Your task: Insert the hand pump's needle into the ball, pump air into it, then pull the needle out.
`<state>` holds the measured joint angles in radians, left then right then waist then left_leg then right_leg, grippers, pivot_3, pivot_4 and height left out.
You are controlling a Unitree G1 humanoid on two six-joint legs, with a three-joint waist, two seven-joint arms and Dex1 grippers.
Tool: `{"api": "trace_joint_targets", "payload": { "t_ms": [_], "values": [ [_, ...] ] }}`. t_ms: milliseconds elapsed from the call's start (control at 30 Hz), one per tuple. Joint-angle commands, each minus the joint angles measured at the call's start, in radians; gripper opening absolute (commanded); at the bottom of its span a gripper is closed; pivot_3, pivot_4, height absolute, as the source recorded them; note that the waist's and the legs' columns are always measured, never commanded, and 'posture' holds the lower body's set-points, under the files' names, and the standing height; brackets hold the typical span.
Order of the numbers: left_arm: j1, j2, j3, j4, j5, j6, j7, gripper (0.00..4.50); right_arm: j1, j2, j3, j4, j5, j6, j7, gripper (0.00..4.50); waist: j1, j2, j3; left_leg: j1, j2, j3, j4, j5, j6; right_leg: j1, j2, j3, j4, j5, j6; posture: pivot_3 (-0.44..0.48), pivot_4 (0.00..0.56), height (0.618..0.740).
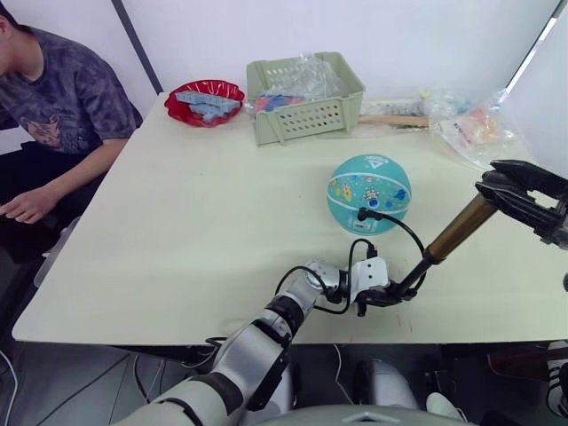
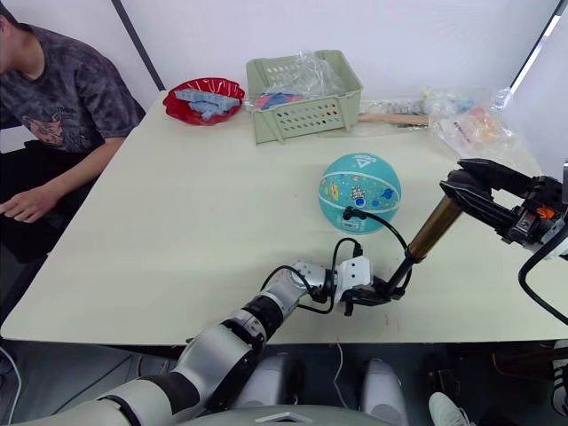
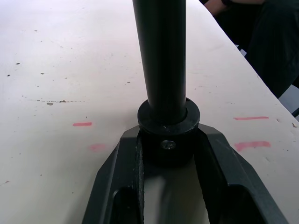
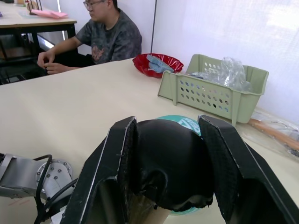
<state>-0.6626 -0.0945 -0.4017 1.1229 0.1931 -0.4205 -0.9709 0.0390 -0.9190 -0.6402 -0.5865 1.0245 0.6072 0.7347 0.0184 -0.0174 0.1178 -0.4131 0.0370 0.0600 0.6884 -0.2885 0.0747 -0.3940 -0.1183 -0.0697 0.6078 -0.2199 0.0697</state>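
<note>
At the near edge of the tabletop (image 1: 177,240) the left gripper (image 1: 383,294) has its two black fingers clamped round the black bottom cap of the hand pump (image 1: 455,228), pinning that end to the surface close to some faint red marks. The bronze barrel slants up and to the right from there, and the right gripper (image 1: 504,188) has its fingers closed on the black handle at the top, above the tabletop's right side. A thin black hose loops from the pump's base up to the ball (image 1: 369,193), which sits just beyond the left gripper, a little right of the tabletop's centre; the needle (image 1: 364,213) with its small black fitting is set against the ball's near side, the pin itself too fine to make out. Left of the ball a broad stretch of pale tabletop lies bare as far as the left edge. Along the far edge stand a green perforated basket (image 1: 306,111) holding crumpled plastic and a red bowl (image 1: 204,100) to its left, with clear bags (image 1: 470,124) at the far right corner. A person (image 1: 53,98) in a dark patterned shirt sits at the far left corner, forearm near the edge. White walls close in behind.
</note>
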Motion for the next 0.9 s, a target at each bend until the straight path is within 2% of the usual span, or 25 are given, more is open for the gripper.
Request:
{"api": "trace_joint_targets", "payload": {
  "t_ms": [33,167,367,633,900],
  "values": [
    [0.062,0.045,-0.041,0.108,0.071,0.056,0.007,1.11,0.055,0.015,0.034,-0.029,-0.085,-0.024,0.009,1.60,0.000,-0.001,-0.001,0.000,0.000,0.000,0.000,0.000,0.000,0.000,0.000,0.000,0.000,0.000,0.000,0.000,0.150,0.738],
    [0.064,0.046,-0.040,0.107,0.071,0.056,0.007,1.11,0.096,0.055,0.111,-0.034,-0.139,-0.056,0.009,1.60,-0.002,-0.005,-0.005,0.001,0.000,0.000,0.000,0.000,0.000,0.001,0.000,0.000,0.000,0.000,0.000,0.000,0.150,0.738],
    [0.064,0.046,-0.038,0.105,0.070,0.058,0.009,1.11,0.130,0.134,0.259,-0.005,-0.263,-0.127,0.000,1.60,-0.003,-0.005,-0.008,0.001,0.000,0.000,0.000,0.000,0.000,0.001,0.000,0.000,0.000,0.000,0.000,0.000,0.150,0.738],
    [0.063,0.049,-0.032,0.104,0.066,0.060,0.012,1.11,0.198,0.262,0.422,0.116,-0.493,-0.313,-0.010,1.60,-0.004,-0.008,-0.012,0.002,0.001,0.000,0.000,0.000,0.000,0.001,0.001,0.000,0.000,0.000,0.000,0.000,0.150,0.738],
    [0.063,0.047,-0.023,0.100,0.055,0.056,-0.002,1.11,0.207,0.306,0.456,0.126,-0.542,-0.377,-0.009,1.60,-0.004,-0.006,-0.014,0.002,0.001,0.000,0.000,0.000,0.000,0.001,0.001,0.000,0.000,0.000,0.000,0.000,0.150,0.738]
  ]
}}
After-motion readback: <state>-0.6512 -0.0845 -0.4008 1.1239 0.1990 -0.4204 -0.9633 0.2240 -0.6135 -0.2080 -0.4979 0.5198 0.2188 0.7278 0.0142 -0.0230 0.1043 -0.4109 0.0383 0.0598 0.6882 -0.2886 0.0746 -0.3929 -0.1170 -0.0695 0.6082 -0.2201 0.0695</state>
